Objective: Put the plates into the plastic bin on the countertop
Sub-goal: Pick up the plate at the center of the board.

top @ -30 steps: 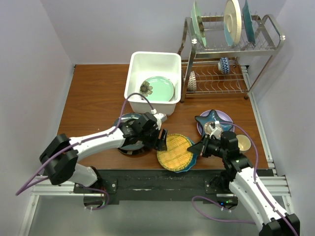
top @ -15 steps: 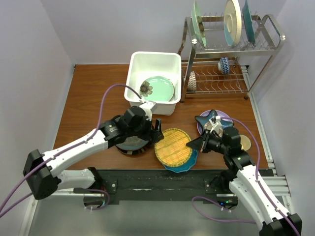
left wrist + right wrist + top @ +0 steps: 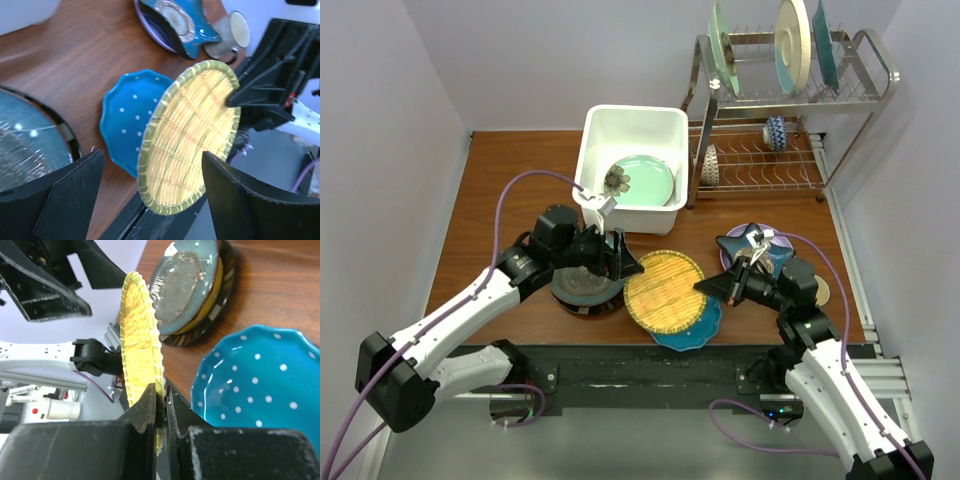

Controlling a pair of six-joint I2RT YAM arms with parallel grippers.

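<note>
My right gripper (image 3: 705, 288) (image 3: 161, 387) is shut on the right rim of a yellow woven-pattern plate with a green rim (image 3: 665, 288) (image 3: 192, 130) (image 3: 137, 340). It holds the plate face up above the blue dotted plate (image 3: 692, 330) (image 3: 125, 120) (image 3: 260, 375). My left gripper (image 3: 620, 262) (image 3: 151, 153) is open and empty, facing the yellow plate's left rim without touching it. The white plastic bin (image 3: 595, 150) at the back holds the mint flower plate (image 3: 645, 180).
A stack of glass, dark teal and black-rimmed striped plates (image 3: 582, 288) (image 3: 25, 145) (image 3: 192, 285) lies under my left wrist. The blue star plate (image 3: 760, 245) (image 3: 175, 20) rests on a lilac plate beside a cream mug (image 3: 817, 290). The wire rack (image 3: 790, 100) stands back right.
The right gripper has lifted the yellow plate off the blue dotted plate and tilted it up toward the left. The left gripper has drawn back up and left from the plate's edge.
</note>
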